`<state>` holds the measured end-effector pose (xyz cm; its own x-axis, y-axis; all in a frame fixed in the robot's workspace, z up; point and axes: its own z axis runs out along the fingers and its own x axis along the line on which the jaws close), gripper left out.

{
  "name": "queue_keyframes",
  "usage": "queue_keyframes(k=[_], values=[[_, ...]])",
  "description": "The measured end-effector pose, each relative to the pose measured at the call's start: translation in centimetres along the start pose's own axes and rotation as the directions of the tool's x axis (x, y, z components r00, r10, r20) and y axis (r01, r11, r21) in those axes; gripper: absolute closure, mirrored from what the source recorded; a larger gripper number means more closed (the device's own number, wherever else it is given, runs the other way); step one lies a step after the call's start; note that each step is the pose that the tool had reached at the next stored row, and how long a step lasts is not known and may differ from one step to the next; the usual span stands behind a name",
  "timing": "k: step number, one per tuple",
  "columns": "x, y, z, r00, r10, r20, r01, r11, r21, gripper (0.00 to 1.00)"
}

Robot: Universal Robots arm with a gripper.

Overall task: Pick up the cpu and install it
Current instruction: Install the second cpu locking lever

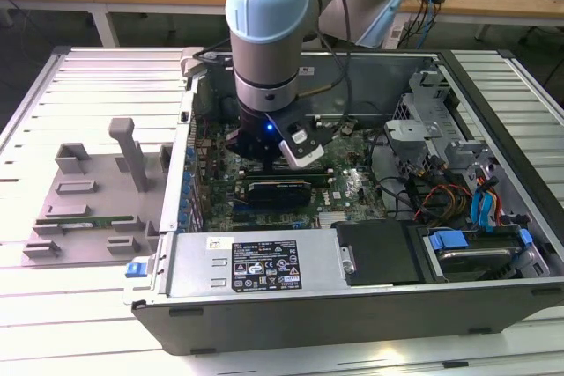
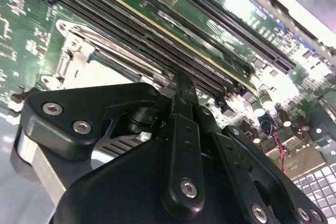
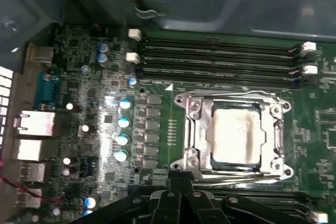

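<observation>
The cpu (image 3: pixel 236 135) sits inside the socket frame (image 3: pixel 234 132) in the first wrist view, its silver-grey top showing through the metal bracket, just below the memory slots (image 3: pixel 220 59) on the motherboard (image 3: pixel 105 129). I judge placement done; whether the bracket is latched I cannot tell.

In the second wrist view, the gripper (image 2: pixel 184 90) hovers close by the socket frame's corner (image 2: pixel 79 51). Its fingers (image 2: pixel 185 108) are pressed together, holding nothing.

From the exterior view I get what the others lack: the whole arm (image 1: pixel 273 33) reaching down into the open computer case (image 1: pixel 352 288), above the motherboard.
</observation>
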<state>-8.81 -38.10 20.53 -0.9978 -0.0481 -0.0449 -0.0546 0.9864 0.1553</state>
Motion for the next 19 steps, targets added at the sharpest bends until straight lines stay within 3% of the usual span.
queue_keyframes(k=[3,5,7,12,14,19], values=[[0.31,0.04,0.13,1.0000,-0.001,0.0005,0.001,0.9999,-0.0127,0.89],[0.35,0.10,0.36,1.0000,-0.009,-0.0002,0.009,0.9996,-0.0272,0.89],[0.35,0.19,0.80,0.9999,-0.017,-0.0008,0.017,0.9994,-0.0310,0.89],[0.36,0.31,0.03,0.9998,-0.019,0.0020,0.019,0.9996,-0.0200,0.89],[0.27,0.40,-0.13,0.9998,-0.019,0.0012,0.019,0.9998,-0.0092,0.89],[-0.91,1.12,-0.08,0.9998,-0.020,-0.0018,0.020,0.9997,0.0142,0.89]])
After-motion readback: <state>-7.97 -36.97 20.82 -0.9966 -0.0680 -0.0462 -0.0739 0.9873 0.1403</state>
